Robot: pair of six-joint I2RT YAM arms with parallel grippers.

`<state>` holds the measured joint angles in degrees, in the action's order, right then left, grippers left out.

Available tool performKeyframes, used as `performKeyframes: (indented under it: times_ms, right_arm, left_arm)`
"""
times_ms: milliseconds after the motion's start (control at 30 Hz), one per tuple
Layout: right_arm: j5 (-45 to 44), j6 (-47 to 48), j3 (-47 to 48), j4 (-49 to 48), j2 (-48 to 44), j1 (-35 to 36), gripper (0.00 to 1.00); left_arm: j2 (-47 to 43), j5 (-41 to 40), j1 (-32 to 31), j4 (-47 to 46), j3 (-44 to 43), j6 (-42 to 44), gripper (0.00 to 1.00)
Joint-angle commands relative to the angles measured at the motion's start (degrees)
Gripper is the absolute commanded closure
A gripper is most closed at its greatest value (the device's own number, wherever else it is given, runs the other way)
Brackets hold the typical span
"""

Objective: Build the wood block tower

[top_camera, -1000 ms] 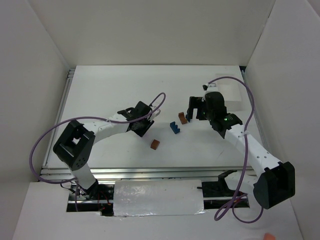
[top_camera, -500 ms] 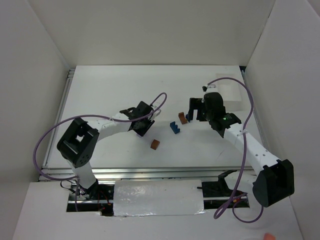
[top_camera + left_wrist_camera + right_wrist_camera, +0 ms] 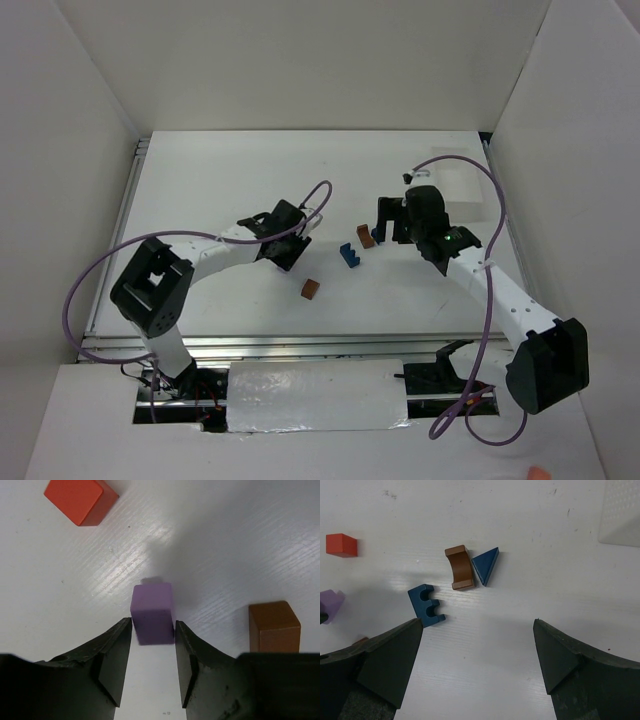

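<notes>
While no two pieces are yet standing one on another, the purple block is sitting loose between the two fingers of the left tool, a little left of the desk's middle. It is resting on the surface.

A red block is lying ahead of it to one side, and a brown block is lying just beside the tool's other finger, both apart from the purple piece. Further right, a notched blue block, a brown arch and a blue triangle are lying in a loose group, arch and triangle nearly touching.

Above that group the right tool is hanging with its fingers spread wide and nothing between them, a clear tray lying beyond it on the white desk.

Over the past second the left tool is edging slightly away from the arm bases, while the loose pieces and the right tool are keeping their places. By this reading the build is only beginning: no piece is in hand, and every stacking step is still waiting.
</notes>
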<state>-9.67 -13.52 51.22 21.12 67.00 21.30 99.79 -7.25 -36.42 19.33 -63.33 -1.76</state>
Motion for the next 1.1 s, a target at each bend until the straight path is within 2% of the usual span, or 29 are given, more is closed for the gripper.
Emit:
performKeyframes:
  times_ms: [0, 100, 267, 300, 433, 467, 500, 633, 767, 933, 1067]
  right_arm:
    - [-0.5, 0.9, 1.9, 0.2, -1.3, 0.9, 0.0]
    - [-0.4, 0.9, 1.6, 0.2, -2.0, 1.3, 0.0]
    - [-1.3, 0.4, 1.1, 0.9, -3.5, 1.9, 0.0]
    - [-1.4, 0.4, 0.8, 0.9, -4.2, 2.2, 0.0]
    - [-1.6, -0.1, -0.1, 0.8, -5.8, 2.2, 0.0]
    - [-1.9, -0.1, -0.4, 0.8, -6.2, 2.3, 0.0]
    - [-2.0, -0.5, -0.6, 0.8, -6.4, 2.2, 0.0]
    - [-3.0, -1.7, -1.4, 1.1, -6.9, 2.1, 0.0]
    - [-5.4, -3.1, -2.4, 1.9, -7.1, 2.1, 0.0]
    - [-6.7, -3.9, -2.9, 2.3, -7.3, 1.6, 0.0]
    - [-6.2, -3.7, -3.0, 2.1, -7.6, 0.9, 0.0]
  left_arm:
    - [-4.5, 1.7, 0.1, -1.8, 0.4, -0.2, 0.47]
    - [-5.7, 1.6, 0.1, -1.7, 0.4, 0.0, 0.37]
    - [-7.0, 0.8, 0.1, -0.8, -0.2, -0.2, 0.29]
    - [-7.7, 1.2, 0.1, -0.8, -0.1, -0.4, 0.2]
    - [-11.1, 3.8, 0.0, -1.3, 1.3, -2.0, 0.14]
    - [-11.8, 4.6, -0.4, -1.5, 1.6, -3.0, 0.1]
    - [-12.3, 6.4, -0.8, -1.8, 1.8, -3.5, 0.01]
    - [-13.2, 9.8, -4.2, -2.7, 3.0, -6.5, 0.01]
    - [-11.5, 8.9, -6.2, -2.9, 2.8, -11.6, 0.01]
    - [-7.1, 5.6, -10.0, -3.2, 2.0, -14.0, 0.01]
    - [-4.2, 4.7, -11.1, -2.7, 0.8, -14.2, 0.13]
